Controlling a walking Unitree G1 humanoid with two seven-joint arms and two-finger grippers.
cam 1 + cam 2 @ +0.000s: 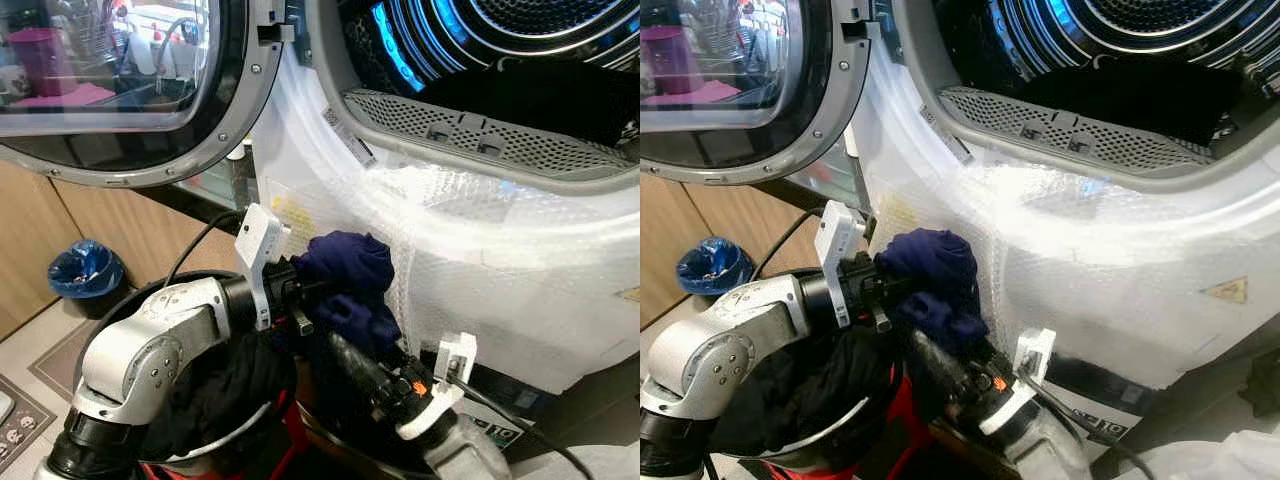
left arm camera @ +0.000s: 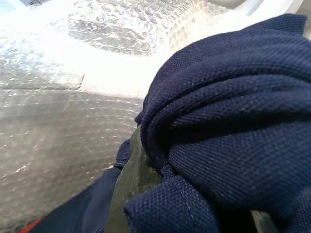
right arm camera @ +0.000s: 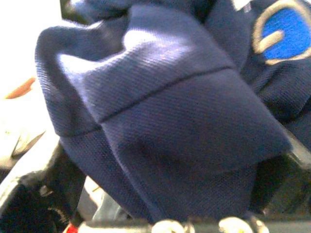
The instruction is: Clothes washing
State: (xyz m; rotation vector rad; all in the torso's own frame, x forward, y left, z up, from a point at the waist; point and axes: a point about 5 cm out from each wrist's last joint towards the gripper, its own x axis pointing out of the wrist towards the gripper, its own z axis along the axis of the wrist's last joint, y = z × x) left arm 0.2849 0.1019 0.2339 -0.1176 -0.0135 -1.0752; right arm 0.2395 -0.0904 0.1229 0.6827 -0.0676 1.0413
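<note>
Of two grippers, left [image 1: 305, 290] and right [image 1: 345, 350], only the left, jaws pinching a bunched navy garment [image 1: 350, 285], holds it above a laundry basket [image 1: 235, 430], just below the washing machine's open drum [image 1: 500, 90].

1. The two head views look forward and down from close in front of the washing machine [image 1: 480, 250], its open drum [image 1: 500, 60] at far right and its door [image 1: 130, 90] at far left.
2. The left wrist view looks along its fingers, very near the navy garment [image 2: 233, 136], with bubble wrap [image 2: 73, 97] beyond.
3. The right wrist view sits pressed near the same garment.
4. All four share that garment.
</note>
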